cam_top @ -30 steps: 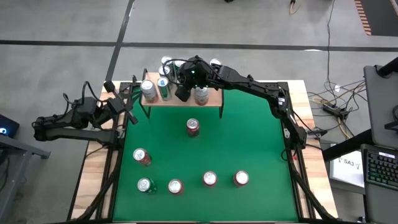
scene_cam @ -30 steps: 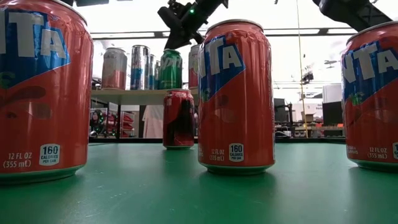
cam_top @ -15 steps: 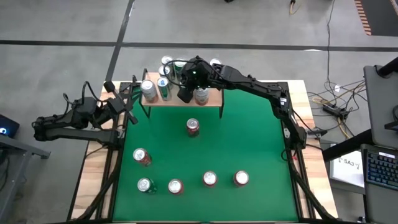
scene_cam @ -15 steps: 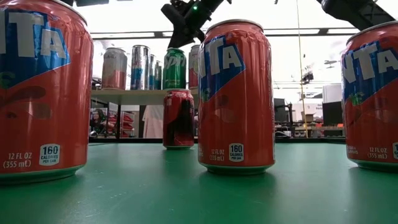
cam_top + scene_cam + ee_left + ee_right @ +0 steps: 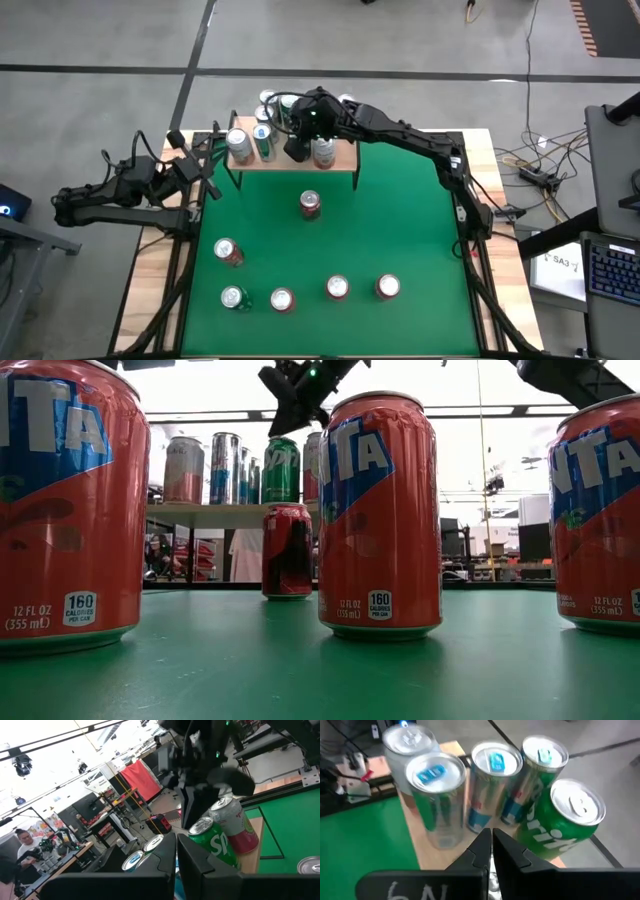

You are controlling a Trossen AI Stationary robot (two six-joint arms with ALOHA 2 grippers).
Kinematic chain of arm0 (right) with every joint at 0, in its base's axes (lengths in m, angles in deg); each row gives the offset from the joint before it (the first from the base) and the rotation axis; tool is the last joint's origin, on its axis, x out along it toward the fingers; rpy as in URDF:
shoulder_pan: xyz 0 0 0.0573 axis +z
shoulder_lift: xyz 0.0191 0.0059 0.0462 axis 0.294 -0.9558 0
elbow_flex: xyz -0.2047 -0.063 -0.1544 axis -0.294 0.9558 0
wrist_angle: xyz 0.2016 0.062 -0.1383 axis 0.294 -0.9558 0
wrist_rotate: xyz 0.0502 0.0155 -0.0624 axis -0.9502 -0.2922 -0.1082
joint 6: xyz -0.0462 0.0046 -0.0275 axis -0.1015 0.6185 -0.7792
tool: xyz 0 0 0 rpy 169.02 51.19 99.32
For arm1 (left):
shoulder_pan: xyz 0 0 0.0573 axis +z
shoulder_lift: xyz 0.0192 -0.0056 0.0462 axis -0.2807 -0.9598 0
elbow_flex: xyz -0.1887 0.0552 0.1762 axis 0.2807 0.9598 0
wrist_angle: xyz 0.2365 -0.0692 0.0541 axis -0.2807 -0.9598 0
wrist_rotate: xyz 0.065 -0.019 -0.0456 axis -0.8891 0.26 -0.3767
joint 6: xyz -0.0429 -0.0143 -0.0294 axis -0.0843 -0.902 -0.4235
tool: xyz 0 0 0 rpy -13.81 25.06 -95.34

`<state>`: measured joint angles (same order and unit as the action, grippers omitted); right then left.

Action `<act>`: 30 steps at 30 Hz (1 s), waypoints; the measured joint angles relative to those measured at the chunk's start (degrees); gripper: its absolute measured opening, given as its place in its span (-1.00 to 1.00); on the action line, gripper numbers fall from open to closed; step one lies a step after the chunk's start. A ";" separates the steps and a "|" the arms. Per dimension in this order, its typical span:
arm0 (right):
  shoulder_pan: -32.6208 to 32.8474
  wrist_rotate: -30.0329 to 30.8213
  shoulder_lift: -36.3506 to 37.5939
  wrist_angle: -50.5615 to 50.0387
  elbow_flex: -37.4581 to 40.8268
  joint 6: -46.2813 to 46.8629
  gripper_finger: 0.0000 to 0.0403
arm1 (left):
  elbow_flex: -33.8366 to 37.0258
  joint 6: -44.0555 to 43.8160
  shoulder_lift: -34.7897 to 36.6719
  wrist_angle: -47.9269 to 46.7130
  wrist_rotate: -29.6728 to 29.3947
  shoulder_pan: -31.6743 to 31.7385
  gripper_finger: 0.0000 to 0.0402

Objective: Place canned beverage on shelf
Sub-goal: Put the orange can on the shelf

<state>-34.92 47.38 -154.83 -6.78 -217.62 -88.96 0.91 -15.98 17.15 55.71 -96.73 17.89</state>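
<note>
Table: green top open across my right half — six cans stand loose toward the middle and front
Shelf: far edge, crowded with upright cans; bare board at its front middle and right end
Green can: upright on the shelf, below my pincer
My right pincer: above the shelf, closed, holding nothing
Left pincer: closed, empty — parked over the table's left end

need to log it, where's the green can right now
In the high view the green can stands on the shelf, under the right gripper, beside the silver cans.
</note>
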 joint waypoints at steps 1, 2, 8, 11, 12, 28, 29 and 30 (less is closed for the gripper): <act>-0.10 0.08 -0.34 -0.42 0.00 0.00 -0.96 | 0.01 0.00 0.00 0.00 0.02 0.02 -1.00; -0.15 0.14 -0.58 -0.56 0.00 0.00 -0.96 | 0.01 0.00 0.00 0.00 0.00 0.02 -1.00; 0.46 0.13 -0.66 -2.01 -0.12 1.47 -0.96 | 0.00 0.00 0.00 0.00 0.02 0.00 -1.00; 1.17 0.27 -0.64 -2.44 -0.13 1.71 -0.96 | 0.01 0.00 0.00 0.00 0.01 0.00 -1.00; 1.43 0.24 -0.64 -2.44 -0.13 1.79 -0.96 | 0.01 0.00 0.00 0.00 0.00 -0.01 -1.00; 1.86 0.01 -0.38 -4.43 -0.24 2.41 -0.96 | 0.01 0.00 0.00 -0.01 0.01 0.00 -1.00; 1.86 0.00 -0.36 -4.50 -0.24 2.43 -0.96 | 0.01 0.00 0.00 0.00 0.00 0.00 -1.00; 1.86 0.00 -0.34 -4.54 -0.24 2.43 -0.96 | 0.01 0.00 0.00 -0.02 0.02 0.01 -1.00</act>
<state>-33.06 47.38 -155.16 -11.31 -217.86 -86.53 0.92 -15.98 17.15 55.69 -96.70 17.90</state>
